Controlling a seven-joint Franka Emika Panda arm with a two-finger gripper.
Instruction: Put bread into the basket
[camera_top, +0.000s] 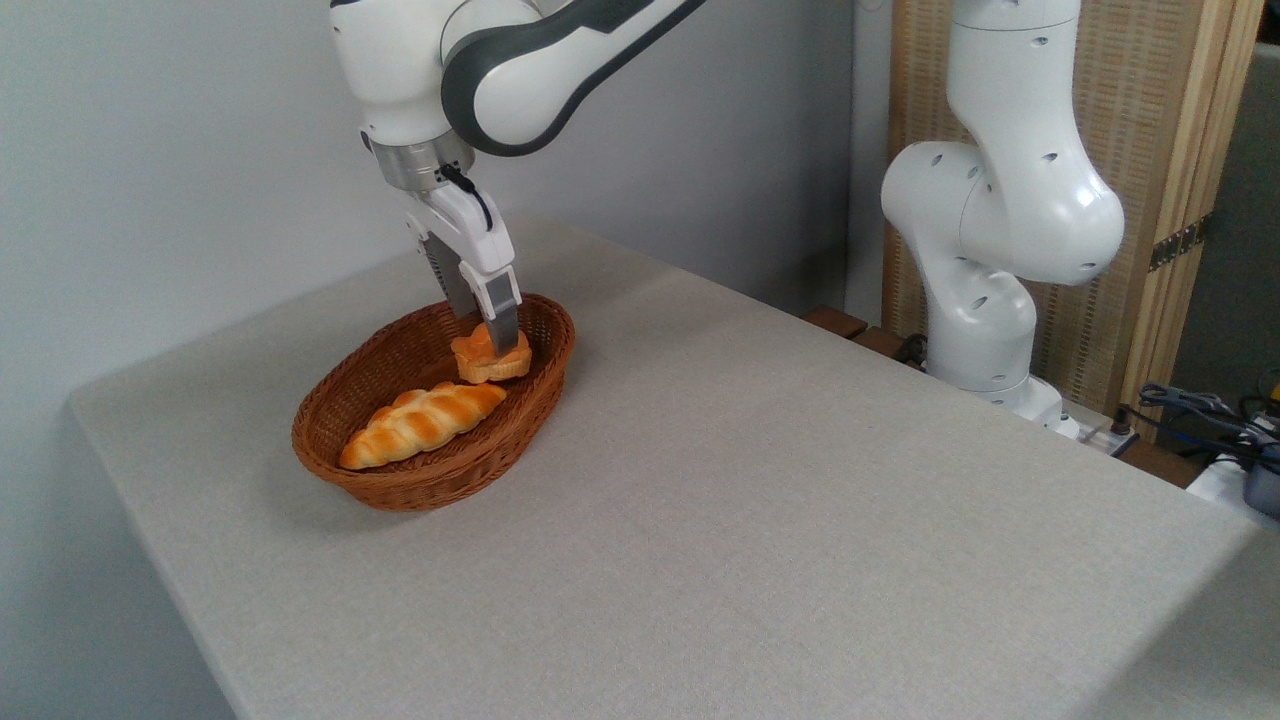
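Fixed camera view. The end effector (492, 345) reaches down into the far end of the basket (400, 487), its fingers spread wide around the bread (490, 362), a small round orange bun. The bun sits directly between and below the fingertips, within the basket's rim and toward its far right wall; whether it already rests on the basket floor or hangs just above it cannot be told from this angle. A long braided loaf (422, 424) lies along the basket's middle, just beside the bun on its near-left side, the two close or touching.

Risks, as judged from this arrangement: if the bun is knocked by a finger, it may roll onto the loaf or against the sloping wall, though the rim would probably contain it. If the fingers close partly before lifting, the bun could be dragged up and out. A lowered finger could also press on the wicker and shift or tip the light basket on the counter (760, 480). A sideways retreat risks catching the rim; a straight lift seems safest.
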